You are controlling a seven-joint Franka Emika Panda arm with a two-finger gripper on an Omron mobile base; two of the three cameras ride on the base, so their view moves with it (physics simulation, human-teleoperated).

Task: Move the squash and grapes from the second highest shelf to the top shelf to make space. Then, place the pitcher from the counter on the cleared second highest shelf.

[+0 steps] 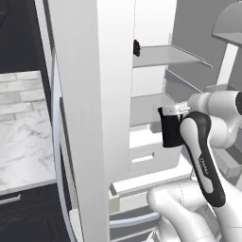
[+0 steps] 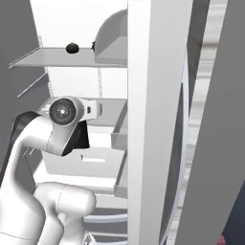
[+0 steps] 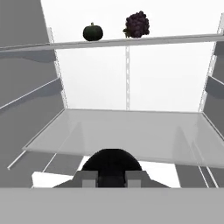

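Left base view: end effector (image 1: 166, 113) at fridge opening, black pitcher (image 1: 171, 129) hanging under it, level with second highest shelf (image 1: 146, 108). Grapes (image 1: 136, 47) above it on top shelf (image 1: 165, 56). Marble tabletop (image 1: 23, 142) far to its left.

Right base view: pitcher (image 2: 79, 135) below wrist. Squash (image 2: 72, 47) on top shelf (image 2: 52, 58), above.

Hand view: second highest shelf (image 3: 127, 131) bare, just ahead. Squash (image 3: 92, 32) and grapes (image 3: 137, 24) on top shelf (image 3: 113, 42), above. Pitcher (image 3: 111, 160) at bottom edge, held; finger tips visible.
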